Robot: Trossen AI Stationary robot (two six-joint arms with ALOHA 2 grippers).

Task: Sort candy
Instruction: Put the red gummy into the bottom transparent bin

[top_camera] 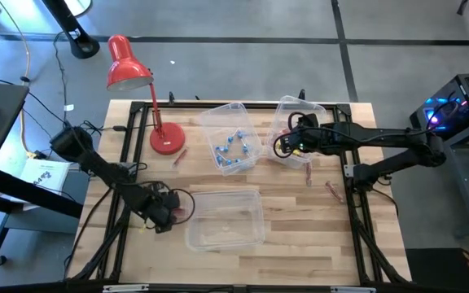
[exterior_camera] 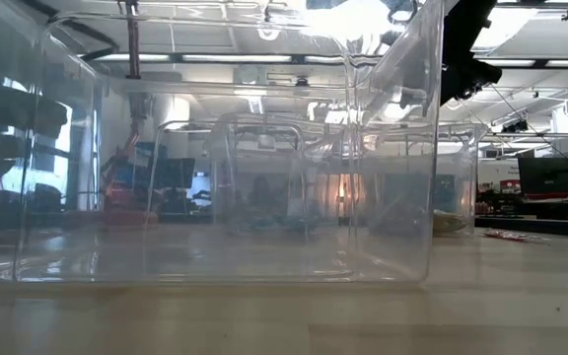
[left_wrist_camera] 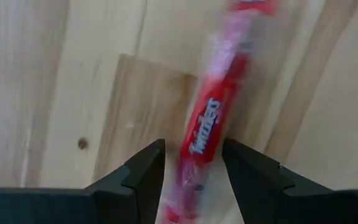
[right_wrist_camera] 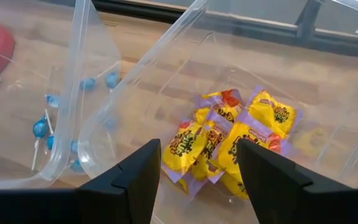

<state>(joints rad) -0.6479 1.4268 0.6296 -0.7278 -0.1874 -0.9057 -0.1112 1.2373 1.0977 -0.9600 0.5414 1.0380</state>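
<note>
The left gripper [top_camera: 172,213] is low over the wooden table [top_camera: 300,244], near its left side, just beside the nearest clear bin [top_camera: 225,218]. Its left wrist view shows the two dark fingers [left_wrist_camera: 143,171] standing apart on either side of a slim red stick candy [left_wrist_camera: 209,134]. Whether the pads touch the wrapper cannot be told. The stick lies flat on pale wood planks.

The right gripper [top_camera: 287,145] hangs at the mouth of the far right clear bin [top_camera: 300,110], fingers [right_wrist_camera: 138,171] partly open with nothing between them. Below them the right wrist view shows a heap of yellow squarish packets [right_wrist_camera: 229,140] on the bin floor, and small blue lollipops [right_wrist_camera: 40,129] in the neighbouring middle bin [top_camera: 233,134].

From above, the table is light butcher-block wood with a black frame. A red desk lamp [top_camera: 129,69] stands at the far left, its round base on the table, with one red stick [top_camera: 178,155] lying just beside it. Two more red sticks [top_camera: 332,191] lie loose near the right arm. The floor is grey; a computer glowing blue [top_camera: 454,106] sits at the right.

Only the low view shows the room: ceiling strip lights, shelves and monitors, mostly seen blurred through the near bin's clear walls [exterior_camera: 225,197].
</note>
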